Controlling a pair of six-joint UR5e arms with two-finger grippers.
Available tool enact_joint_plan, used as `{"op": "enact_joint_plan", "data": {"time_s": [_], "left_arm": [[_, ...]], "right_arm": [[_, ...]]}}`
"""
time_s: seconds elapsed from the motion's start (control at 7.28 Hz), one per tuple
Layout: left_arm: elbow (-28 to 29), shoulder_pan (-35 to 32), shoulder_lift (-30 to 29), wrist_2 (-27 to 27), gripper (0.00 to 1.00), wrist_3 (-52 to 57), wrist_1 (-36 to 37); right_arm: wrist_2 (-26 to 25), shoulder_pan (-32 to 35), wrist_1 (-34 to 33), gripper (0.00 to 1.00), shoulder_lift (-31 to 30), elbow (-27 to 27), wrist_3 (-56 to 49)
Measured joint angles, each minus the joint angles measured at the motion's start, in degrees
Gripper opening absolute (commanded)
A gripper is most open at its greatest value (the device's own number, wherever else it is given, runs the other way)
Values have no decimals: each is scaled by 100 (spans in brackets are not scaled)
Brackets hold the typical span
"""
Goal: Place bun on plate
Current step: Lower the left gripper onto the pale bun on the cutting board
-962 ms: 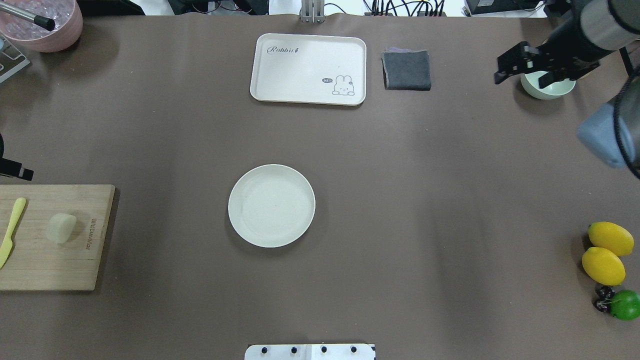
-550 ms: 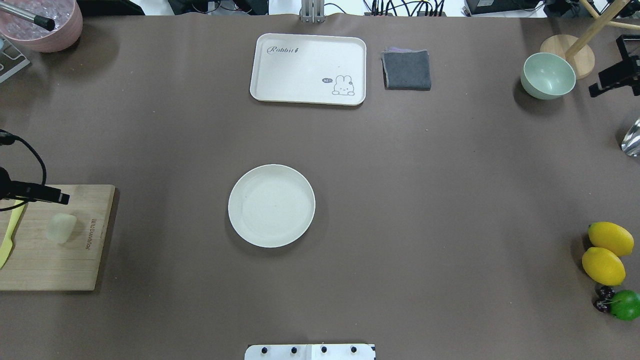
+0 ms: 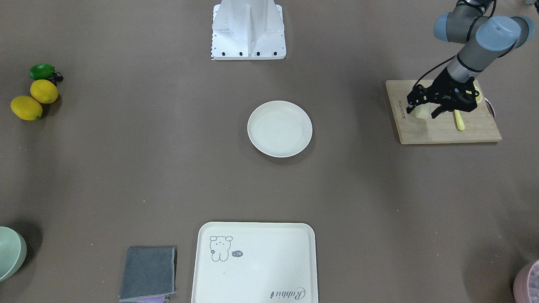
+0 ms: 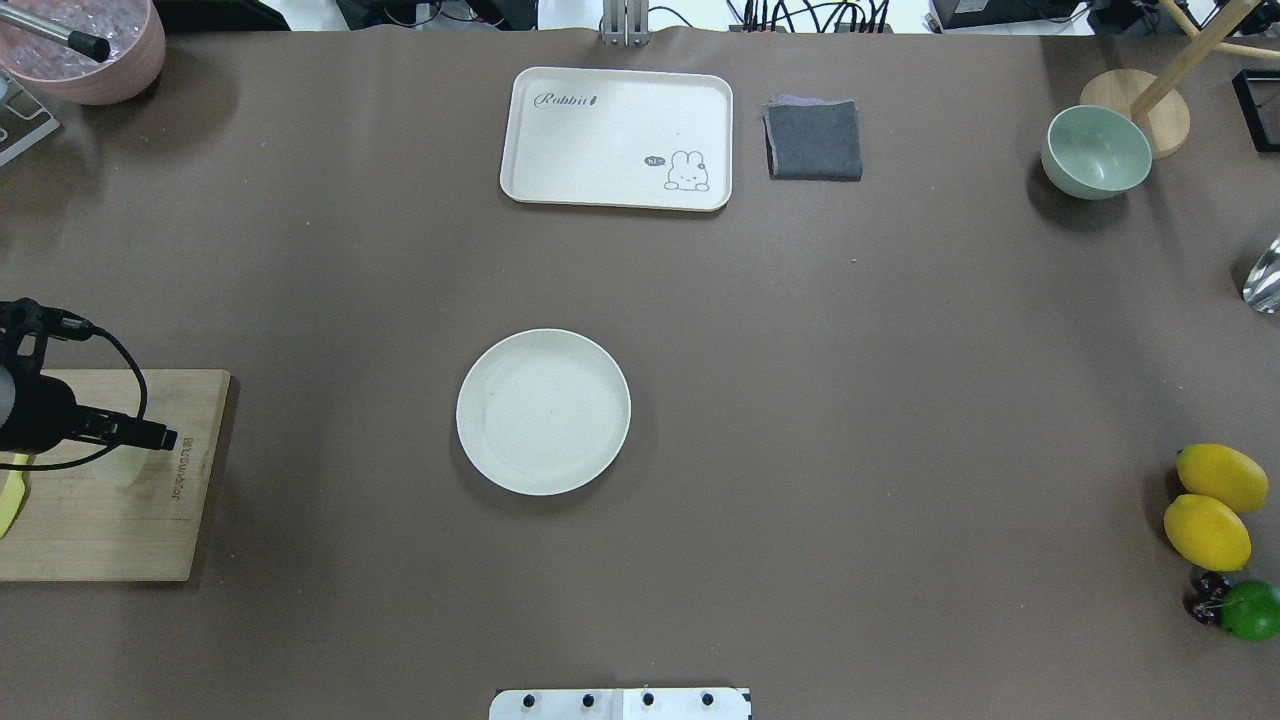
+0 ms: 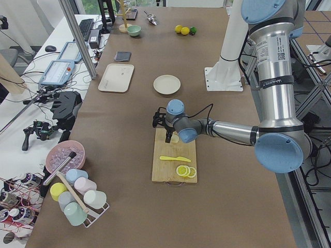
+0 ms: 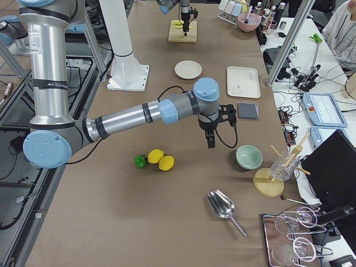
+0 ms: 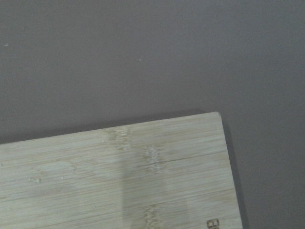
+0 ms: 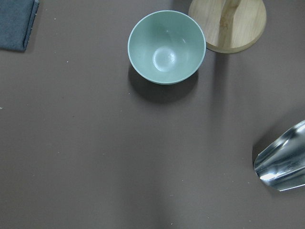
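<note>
The bun (image 3: 422,113), a small pale cream cylinder, stands on the wooden cutting board (image 3: 442,132) at the table's left end. My left gripper (image 3: 422,110) is open and low over the board, one finger on each side of the bun. In the overhead view the left arm covers most of the bun (image 4: 122,472). The round cream-white plate (image 4: 543,412) sits empty at the table's middle, well apart from the board. My right gripper (image 6: 211,142) hangs above the table near the green bowl, and it is open.
A yellow knife (image 3: 459,122) and lemon slices (image 5: 183,171) share the board. At the back are a cream tray (image 4: 620,140), a grey cloth (image 4: 813,140), a green bowl (image 4: 1096,152) and a wooden stand (image 4: 1135,120). Two lemons (image 4: 1210,505) and a lime (image 4: 1250,610) lie front right.
My left arm has come in from the left edge over the cutting board and now covers the bun. The right arm has swung off the overhead view's right side.
</note>
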Motion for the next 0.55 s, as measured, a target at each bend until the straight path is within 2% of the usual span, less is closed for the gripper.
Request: {"op": "enact_joint_plan", "data": {"time_s": [0.27, 0.41, 0.55], "left_arm": [[12, 88, 15, 16, 18, 168, 13], [15, 90, 19, 17, 7, 218, 16], [15, 80, 19, 18, 7, 239, 17]], "right_arm": [[5, 9, 0, 100, -3, 0, -12], [6, 11, 0, 100, -2, 0, -13], [6, 11, 0, 100, 4, -4, -12]]}}
